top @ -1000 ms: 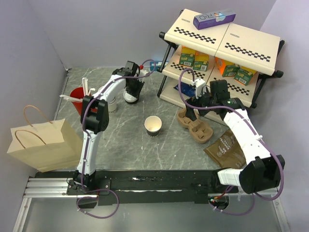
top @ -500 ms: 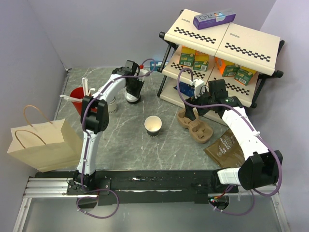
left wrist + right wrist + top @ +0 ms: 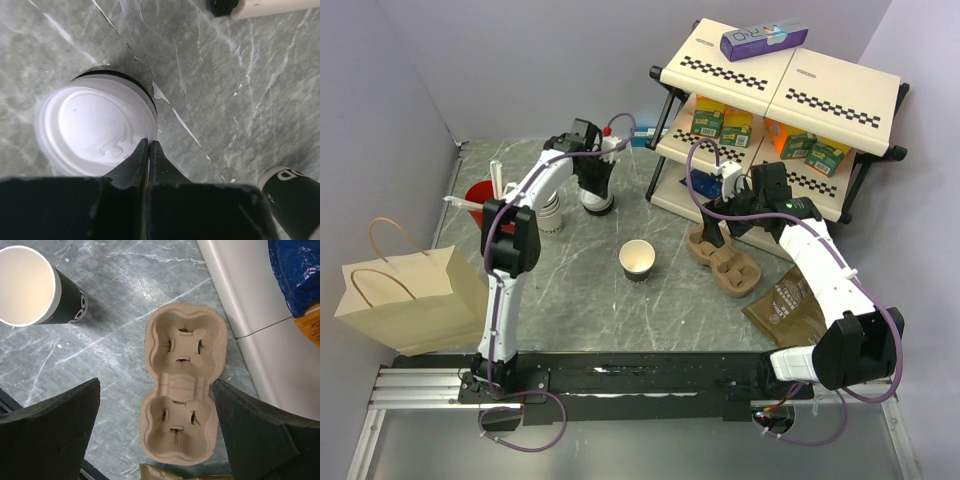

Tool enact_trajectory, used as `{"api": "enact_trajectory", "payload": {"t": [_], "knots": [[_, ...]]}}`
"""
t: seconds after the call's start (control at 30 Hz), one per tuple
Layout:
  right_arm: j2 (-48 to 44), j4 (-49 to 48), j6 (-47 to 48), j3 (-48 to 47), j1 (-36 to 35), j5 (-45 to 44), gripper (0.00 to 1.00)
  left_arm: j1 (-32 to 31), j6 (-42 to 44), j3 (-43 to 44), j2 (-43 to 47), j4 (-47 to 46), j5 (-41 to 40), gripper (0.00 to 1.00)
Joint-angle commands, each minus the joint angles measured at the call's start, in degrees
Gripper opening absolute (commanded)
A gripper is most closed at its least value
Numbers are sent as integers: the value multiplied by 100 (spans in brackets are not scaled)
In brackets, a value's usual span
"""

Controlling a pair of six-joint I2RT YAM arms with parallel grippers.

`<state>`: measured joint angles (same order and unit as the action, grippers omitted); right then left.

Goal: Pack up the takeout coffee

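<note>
Table top (image 3: 225, 100): stone-look slab, grey-green with white veins, smooth, low sheen.
Stack of lids: white plastic, smooth, satin, with embossed relief; the sliver showing under it is dark.
Left gripper (image 3: 149, 146): black plastic, matt, faintly grainy.
Cup carrier (image 3: 182, 390): tan moulded paper pulp, fibrous, rough, fully matt.
Open cup (image 3: 27, 285): paper; cream and matt inside, dark outer wall with a slight gloss.
Shelf (image 3: 245, 295): cream panel, smooth, semi-gloss.
Bag (image 3: 405, 295): kraft paper, matt, creased.
Pouch (image 3: 788, 308): brown film, glossy.
Blue packet (image 3: 295, 265): crinkled, shiny foil.
</note>
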<state>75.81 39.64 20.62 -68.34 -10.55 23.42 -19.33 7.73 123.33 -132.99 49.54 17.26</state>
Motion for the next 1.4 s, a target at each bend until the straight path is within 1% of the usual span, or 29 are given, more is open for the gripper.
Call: {"api": "enact_trajectory", "payload": {"t": [0.0,0.13,0.2,0.27,0.33,0.37,0.43,0.5,0.53,0.6,0.63,0.73,0.77,0.83,0.87,0.93,1.0,1.17,1.23,1.33,1.37], "knots": [[-31,-167,3,-207,35,93,100,35,70,7,756,-23,67,3],[-40,-220,-23,-163,35,119,100,35,176,-370,985,-225,32,8],[-31,-220,-23,-163,35,145,100,44,185,-467,950,-226,76,10],[-14,-220,-32,-189,35,137,100,52,142,-328,801,-129,111,10],[-14,-228,-14,-198,35,137,100,61,71,-161,678,12,269,7],[-22,-246,-14,-189,35,137,100,61,45,-151,660,21,313,5],[-31,-246,-14,-171,35,145,100,61,10,-238,660,-49,340,4],[-57,-255,-23,-119,44,137,100,61,62,-292,643,-50,392,10],[-84,-263,-14,-101,35,145,100,52,54,-318,634,-15,401,20],[-110,-298,-23,-40,35,145,100,70,62,-362,651,-6,410,25],[-136,-307,-23,-5,35,137,100,70,62,-475,669,-58,410,24],[-172,-351,-32,83,26,145,100,87,80,-678,748,-164,445,13],[-181,-351,-32,110,35,145,100,88,89,-696,748,-190,463,11],[-207,-360,-23,127,26,154,100,88,54,-679,731,-147,524,16],[-207,-369,-14,145,44,145,100,88,80,-687,730,-138,638,26],[-216,-378,-14,162,35,136,100,88,80,-870,827,-277,717,32],[-225,-395,-6,180,26,145,100,88,18,-1029,932,-514,718,34],[-225,-378,-6,180,26,163,100,88,36,-916,819,-507,639,33],[-216,-378,3,172,35,145,100,79,53,-758,801,-437,665,30],[-225,-360,12,163,35,145,100,88,211,-232,661,-17,989,25],[-225,-352,12,163,35,128,100,88,299,-100,599,99,1069,25]]}}
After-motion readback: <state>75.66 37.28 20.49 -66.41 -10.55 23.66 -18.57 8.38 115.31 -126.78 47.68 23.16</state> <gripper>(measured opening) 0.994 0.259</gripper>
